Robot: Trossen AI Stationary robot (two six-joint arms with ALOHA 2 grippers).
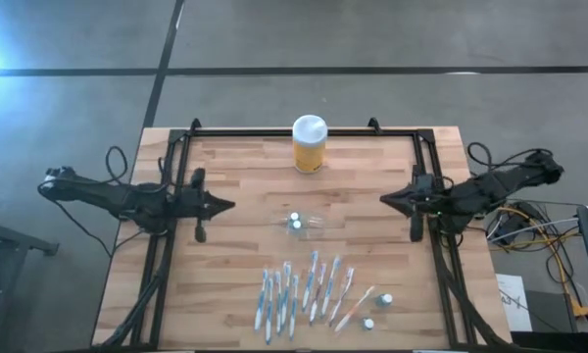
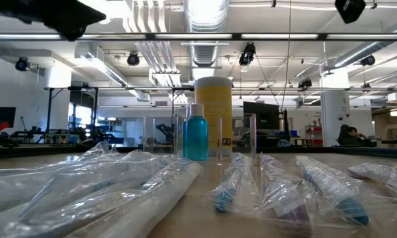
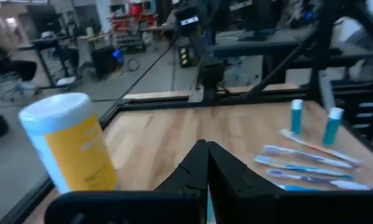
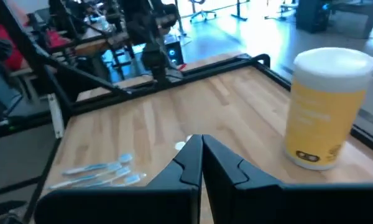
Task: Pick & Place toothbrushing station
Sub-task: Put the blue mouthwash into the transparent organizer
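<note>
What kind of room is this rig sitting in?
Likely a large robotics lab or workshop: exposed ceiling ducts, more framed workbenches beyond the wooden table, and a person seated at monitors.

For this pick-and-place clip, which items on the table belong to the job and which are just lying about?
Belongs to the job:
- toothbrushing station, see-through holder mid-table
- left pincer, shut
- right pincer, shut

Lying about:
- yellow jar
- wrapped toothbrushes
- small bottles

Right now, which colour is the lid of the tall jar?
White, on a yellow jar; the right wrist view shows the lid best.
</note>
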